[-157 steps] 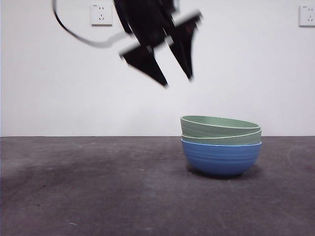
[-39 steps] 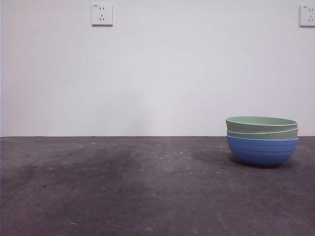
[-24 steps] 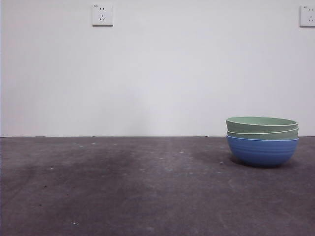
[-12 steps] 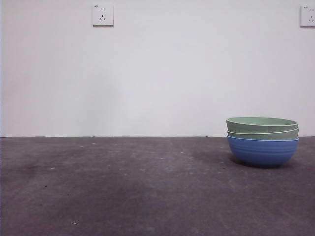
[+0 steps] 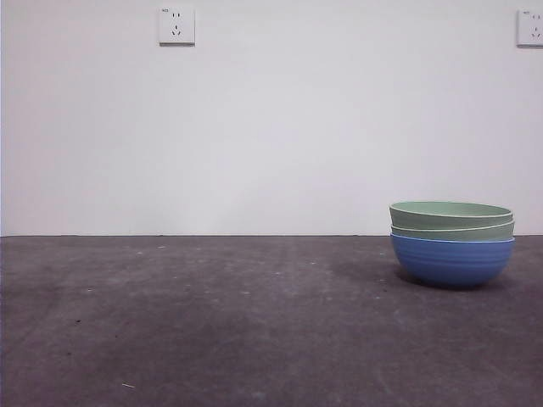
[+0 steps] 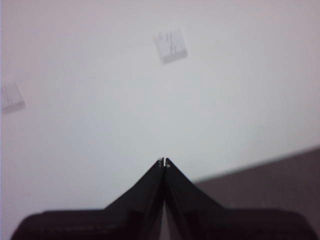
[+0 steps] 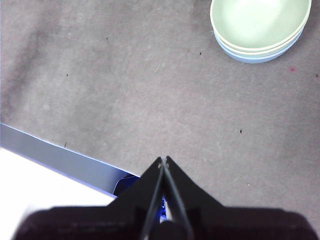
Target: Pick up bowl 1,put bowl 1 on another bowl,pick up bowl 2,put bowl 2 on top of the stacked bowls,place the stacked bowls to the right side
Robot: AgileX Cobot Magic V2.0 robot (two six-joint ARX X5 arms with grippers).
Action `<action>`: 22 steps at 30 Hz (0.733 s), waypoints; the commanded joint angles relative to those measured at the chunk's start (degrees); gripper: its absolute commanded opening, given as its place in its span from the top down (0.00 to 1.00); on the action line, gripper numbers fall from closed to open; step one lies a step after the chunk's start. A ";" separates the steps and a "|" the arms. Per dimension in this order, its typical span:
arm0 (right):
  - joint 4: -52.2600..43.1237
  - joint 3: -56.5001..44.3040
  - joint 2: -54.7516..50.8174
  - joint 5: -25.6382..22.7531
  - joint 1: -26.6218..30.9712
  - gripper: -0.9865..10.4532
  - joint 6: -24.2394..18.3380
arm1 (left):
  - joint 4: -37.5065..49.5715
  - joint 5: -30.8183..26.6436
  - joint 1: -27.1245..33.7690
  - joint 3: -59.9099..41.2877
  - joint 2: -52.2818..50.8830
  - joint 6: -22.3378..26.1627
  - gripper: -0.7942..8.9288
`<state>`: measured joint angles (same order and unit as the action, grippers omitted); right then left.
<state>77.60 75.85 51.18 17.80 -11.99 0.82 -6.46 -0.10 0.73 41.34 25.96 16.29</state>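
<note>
The stacked bowls stand on the dark table at the right of the front view: a blue bowl (image 5: 451,261) at the bottom and two pale green bowls (image 5: 451,220) nested in it. The right wrist view looks down on the same stack, with the top green bowl (image 7: 257,20) over the blue bowl (image 7: 250,57). My right gripper (image 7: 163,159) is shut and empty, high above the table and well away from the stack. My left gripper (image 6: 163,162) is shut and empty too, pointing at the white wall. Neither arm shows in the front view.
The dark grey table (image 5: 212,322) stretches to the left of the stack. Its front edge (image 7: 60,156) shows in the right wrist view, with white floor beyond. Wall sockets (image 5: 176,25) sit high on the white wall.
Since 6.4 s ago the stack has moved from the table's middle to the right, and the arm has left the front view. Over the last 1.6 s the stack has not moved.
</note>
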 commanded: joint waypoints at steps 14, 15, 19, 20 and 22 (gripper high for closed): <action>0.66 -0.24 -0.09 -0.13 -0.09 0.91 -0.31 | 3.87 0.09 1.70 -35.52 -20.90 -4.72 0.92; 0.66 -0.24 -0.09 -0.13 -0.09 0.91 -0.31 | 3.82 0.09 1.81 -36.70 -21.53 -4.72 0.92; 0.66 -0.24 -0.09 -0.11 -0.09 0.91 -0.31 | 3.78 0.11 2.01 -40.09 -23.71 -4.72 0.92; 0.63 -0.24 -0.09 -0.13 -0.09 0.91 -0.31 | 3.41 0.11 1.99 -40.59 -24.20 -4.72 0.92; 0.63 -0.24 -0.09 -0.13 -0.09 0.91 -0.31 | 1.40 0.13 1.99 -41.16 -25.40 -4.72 0.92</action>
<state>77.60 75.85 51.18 17.80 -11.99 0.82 -4.86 -0.05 2.52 1.02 1.21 11.92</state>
